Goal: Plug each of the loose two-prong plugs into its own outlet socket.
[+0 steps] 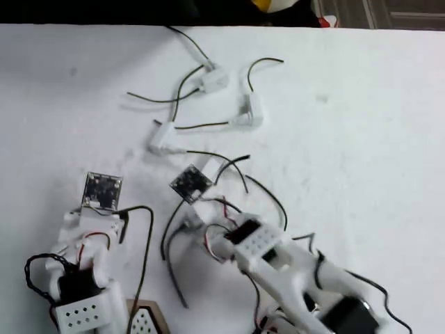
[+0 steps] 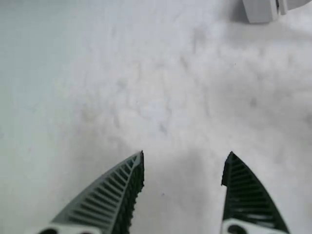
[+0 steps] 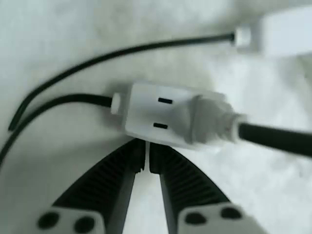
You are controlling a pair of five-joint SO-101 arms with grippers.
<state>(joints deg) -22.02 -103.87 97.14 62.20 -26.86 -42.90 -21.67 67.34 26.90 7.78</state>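
A white outlet socket lies on the white table with a white two-prong plug pushed into one end and black cords leaving both ends. My right gripper is shut and empty, its tips just short of the socket's side. From above, this joined pair lies ahead of the right arm. Three more white pieces with short black cords lie farther back. My left gripper is open over bare table, with a white piece far ahead of it.
Loose black cords curl across the table between the right arm and the white pieces. The left arm sits at the near left. The table's far edge borders a dark background.
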